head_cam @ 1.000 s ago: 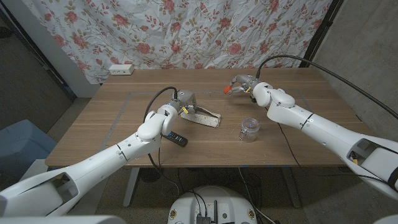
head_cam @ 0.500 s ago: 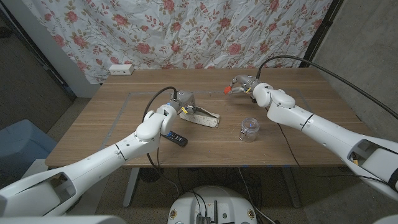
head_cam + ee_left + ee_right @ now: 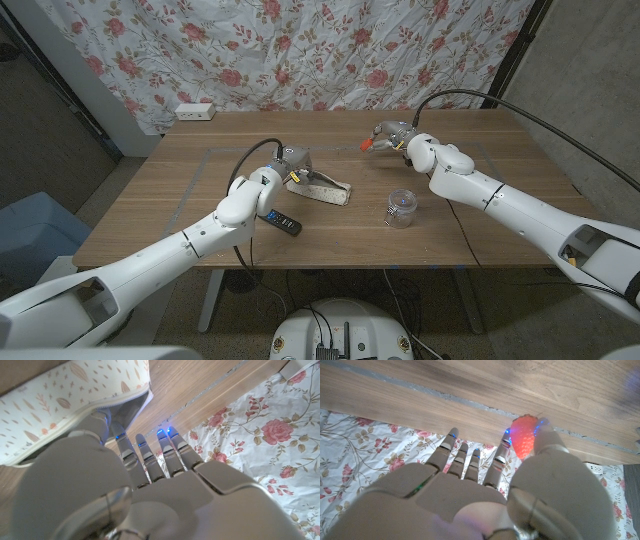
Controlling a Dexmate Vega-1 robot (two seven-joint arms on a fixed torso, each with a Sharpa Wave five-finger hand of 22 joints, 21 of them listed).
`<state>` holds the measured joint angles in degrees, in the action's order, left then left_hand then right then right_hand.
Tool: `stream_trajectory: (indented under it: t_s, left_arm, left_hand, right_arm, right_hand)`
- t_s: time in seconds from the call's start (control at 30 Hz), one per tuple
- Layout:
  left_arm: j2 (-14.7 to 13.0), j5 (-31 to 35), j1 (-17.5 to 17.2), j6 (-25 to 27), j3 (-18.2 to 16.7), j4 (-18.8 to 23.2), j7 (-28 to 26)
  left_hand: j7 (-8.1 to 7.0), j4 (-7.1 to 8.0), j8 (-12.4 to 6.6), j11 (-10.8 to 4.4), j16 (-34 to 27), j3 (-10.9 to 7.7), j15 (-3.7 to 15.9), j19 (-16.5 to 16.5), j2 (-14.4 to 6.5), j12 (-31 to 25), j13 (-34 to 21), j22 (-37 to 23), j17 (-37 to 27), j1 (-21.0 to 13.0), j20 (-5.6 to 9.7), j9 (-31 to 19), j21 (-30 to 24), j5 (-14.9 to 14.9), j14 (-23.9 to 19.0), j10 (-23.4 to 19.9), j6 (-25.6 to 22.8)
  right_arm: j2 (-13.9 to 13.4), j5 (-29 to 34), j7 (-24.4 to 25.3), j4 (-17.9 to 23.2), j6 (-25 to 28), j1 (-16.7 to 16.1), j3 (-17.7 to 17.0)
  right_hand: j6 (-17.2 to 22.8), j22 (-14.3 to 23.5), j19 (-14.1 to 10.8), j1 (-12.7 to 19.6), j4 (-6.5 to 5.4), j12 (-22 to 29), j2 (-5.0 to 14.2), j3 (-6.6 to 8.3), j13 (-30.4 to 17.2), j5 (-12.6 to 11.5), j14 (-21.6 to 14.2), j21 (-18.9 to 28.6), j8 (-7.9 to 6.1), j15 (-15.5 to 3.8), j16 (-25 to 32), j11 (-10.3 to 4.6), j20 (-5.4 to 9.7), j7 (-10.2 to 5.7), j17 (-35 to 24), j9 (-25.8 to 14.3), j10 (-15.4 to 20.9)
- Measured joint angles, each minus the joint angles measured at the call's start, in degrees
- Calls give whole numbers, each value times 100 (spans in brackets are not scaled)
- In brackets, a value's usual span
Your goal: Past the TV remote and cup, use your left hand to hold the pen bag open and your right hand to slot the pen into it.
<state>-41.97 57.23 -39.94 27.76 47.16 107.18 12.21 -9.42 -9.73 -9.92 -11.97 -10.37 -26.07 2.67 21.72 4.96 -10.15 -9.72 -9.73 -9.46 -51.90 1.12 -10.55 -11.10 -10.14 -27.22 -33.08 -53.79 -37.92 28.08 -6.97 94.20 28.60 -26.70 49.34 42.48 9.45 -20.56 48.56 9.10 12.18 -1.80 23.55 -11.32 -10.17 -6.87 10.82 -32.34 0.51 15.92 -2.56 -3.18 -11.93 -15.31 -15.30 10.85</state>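
— Resting left of centre in the head view, the pen bag (image 3: 322, 187) lies on the wooden table (image 3: 470, 235). What is the left hand (image 3: 291, 163) doing?

— It grasps the bag's upper-left end; its wrist view shows the thumb (image 3: 100, 420) tucked into the opening.

— And the pen (image 3: 366, 144)?

— Its strawberry-shaped red top sits pinched in the right hand (image 3: 390, 136), upper centre. The TV remote (image 3: 281, 221) lies below the bag, the cup (image 3: 401, 207) right of centre.

We see our left hand (image 3: 291, 163) gripping with its thumb — our right hand (image 3: 392, 137) pinching, other fingers extended.
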Motion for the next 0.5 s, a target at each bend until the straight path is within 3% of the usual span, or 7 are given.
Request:
stream_trajectory:
  t_s: [0.5]
  left_arm:
    - [-48, -39, 82, -213, -17, -9, 199]
  left_hand:
    - [46, -2, 0, 10, 23, 141, 0, -83, 30, 0, 0, 0, 0, -29, -40, 0, 36, -27, 123, 170, 433]
  right_arm:
    - [-16, -3, 19, 40, 56, -25, 0]
  right_hand:
    - [0, 0, 0, 0, 0, 0, 0, 0, 0, 3, 0, 0, 30, 0, 0, 0, 0, 0, 0, 0, 0]
